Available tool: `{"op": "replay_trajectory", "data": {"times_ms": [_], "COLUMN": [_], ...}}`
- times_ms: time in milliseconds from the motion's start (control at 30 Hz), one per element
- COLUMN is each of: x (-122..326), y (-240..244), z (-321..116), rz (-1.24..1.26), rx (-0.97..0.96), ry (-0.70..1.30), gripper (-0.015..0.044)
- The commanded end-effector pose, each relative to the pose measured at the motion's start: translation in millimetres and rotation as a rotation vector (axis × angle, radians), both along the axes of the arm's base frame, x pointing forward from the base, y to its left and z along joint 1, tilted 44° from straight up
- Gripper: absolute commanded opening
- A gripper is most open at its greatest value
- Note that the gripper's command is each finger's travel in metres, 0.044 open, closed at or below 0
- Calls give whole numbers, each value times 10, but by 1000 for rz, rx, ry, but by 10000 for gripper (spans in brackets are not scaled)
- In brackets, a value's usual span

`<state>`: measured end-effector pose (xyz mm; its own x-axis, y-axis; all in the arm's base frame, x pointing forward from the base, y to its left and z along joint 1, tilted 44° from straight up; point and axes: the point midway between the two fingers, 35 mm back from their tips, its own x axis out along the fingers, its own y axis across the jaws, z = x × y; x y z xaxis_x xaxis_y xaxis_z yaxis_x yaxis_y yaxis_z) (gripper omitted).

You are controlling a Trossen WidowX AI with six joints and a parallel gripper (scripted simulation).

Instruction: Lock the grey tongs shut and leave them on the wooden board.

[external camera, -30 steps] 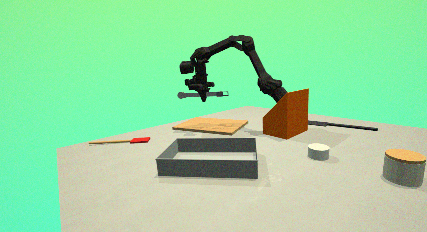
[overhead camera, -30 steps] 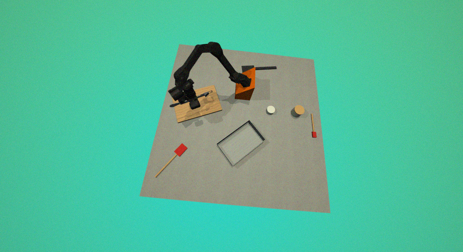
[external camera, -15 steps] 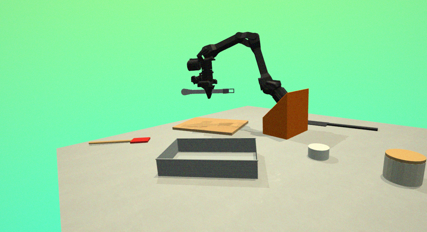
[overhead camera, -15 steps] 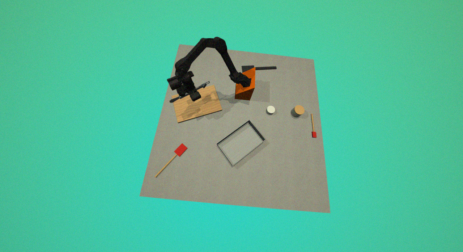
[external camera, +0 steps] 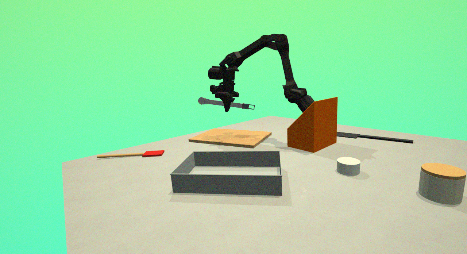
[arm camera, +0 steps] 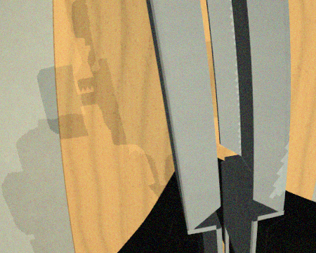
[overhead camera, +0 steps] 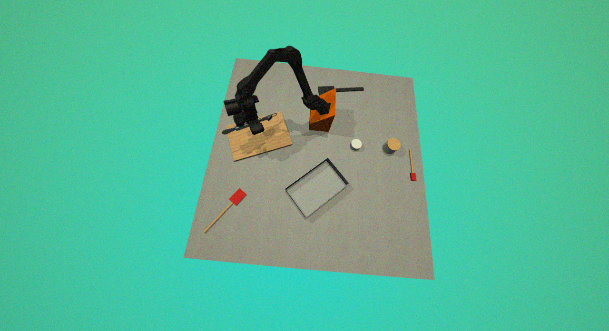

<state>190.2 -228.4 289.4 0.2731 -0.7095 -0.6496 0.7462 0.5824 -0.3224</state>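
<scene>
The grey metal tongs are held in the air above the rectangular light-wood board, and no contact between them is made. The fingers of the black gripper are clamped on the tongs, near the middle of their length. By the exterior view, the tongs are carried almost level, with the rounded end a little higher than the end with the small open ring. Whether the hinge is locked cannot be told. In the wrist view, long grey strips are seen very near, but it cannot be said surely which parts they are. A shadow is thrown on the board. The low grey rectangular roasting tin is placed well apart from the tongs. The orange wedge-shaped block is seen in front of the foot of the black arm, and the black flat utensil with a long handle is laid behind it. The spatula with red square head and wooden handle is laid apart from the board.
</scene>
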Motion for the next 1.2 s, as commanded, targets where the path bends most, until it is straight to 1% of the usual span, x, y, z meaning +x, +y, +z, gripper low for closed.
{"op": "replay_trajectory", "data": {"times_ms": [0, 567, 1167], "x": [23, 79, -28], "y": [-30, -176, -152], "z": [0, -57, -46], "rz": [20, 115, 242], "rx": [-28, -189, -442], "ry": [-59, -298, -475], "gripper": [-150, -150, -150]}}
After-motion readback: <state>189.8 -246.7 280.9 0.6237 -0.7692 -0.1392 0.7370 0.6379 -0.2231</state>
